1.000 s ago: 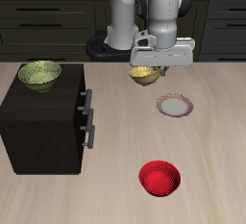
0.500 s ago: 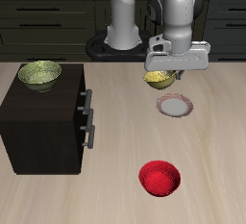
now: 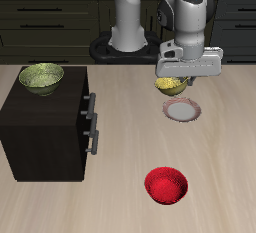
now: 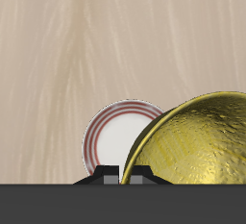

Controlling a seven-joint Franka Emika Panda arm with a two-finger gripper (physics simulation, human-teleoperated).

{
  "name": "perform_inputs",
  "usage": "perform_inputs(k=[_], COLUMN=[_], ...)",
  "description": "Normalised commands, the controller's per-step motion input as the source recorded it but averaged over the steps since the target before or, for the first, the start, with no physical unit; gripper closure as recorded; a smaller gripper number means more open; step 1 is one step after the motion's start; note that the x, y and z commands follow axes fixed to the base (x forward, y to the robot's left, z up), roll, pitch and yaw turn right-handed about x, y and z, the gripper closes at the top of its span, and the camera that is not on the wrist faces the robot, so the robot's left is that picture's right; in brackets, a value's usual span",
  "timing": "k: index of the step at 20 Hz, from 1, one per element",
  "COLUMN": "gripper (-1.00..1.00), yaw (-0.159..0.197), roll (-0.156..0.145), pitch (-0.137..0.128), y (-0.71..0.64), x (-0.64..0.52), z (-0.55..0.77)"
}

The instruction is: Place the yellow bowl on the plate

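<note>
In the exterior view, an olive-green patterned bowl (image 3: 41,77) is sitting on top of a dark boxy cabinet (image 3: 45,125) with metal handles on its side. Past the cabinet, the pale arm is reaching down from its base at the table's back, wrist pointing straight down, and the gripper (image 3: 172,81) is hanging above the wooden table (image 3: 120,187). It is pinching the yellow bowl (image 3: 169,83) by the rim, holding it in the air. The bowl is hovering just behind the plate (image 3: 183,110) and partly over its far edge (not touching it, as far as the views show). Nearer the front edge, a glossy red bowl (image 3: 166,185) is resting alone, well apart from the plate.

In the wrist view, the plate (image 4: 110,136) is showing as a flat round disc, pale in the centre with thin pinkish-red rings at its rim, lying on streaked light wood. The yellow bowl (image 4: 197,151) is filling the space beside it, its inside golden, speckled and shiny, its edge overlapping the plate's.
</note>
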Motion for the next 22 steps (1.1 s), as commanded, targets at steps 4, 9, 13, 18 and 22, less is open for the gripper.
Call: perform_inputs(k=[4, 9, 13, 18, 22], gripper=[1.00, 1.00, 1.00, 1.00, 1.00], yaw=[0.020, 0.016, 0.015, -0.003, -0.005], roll=[-0.009, -0.009, -0.008, 0.006, 0.034], pitch=[-0.009, 0.007, 0.017, 0.020, 0.008], y=[-0.07, -0.10, -0.09, 0.01, 0.10], x=[-0.08, 0.00, 0.05, 0.01, -0.02], z=[-0.05, -0.10, -0.14, -0.11, -0.09])
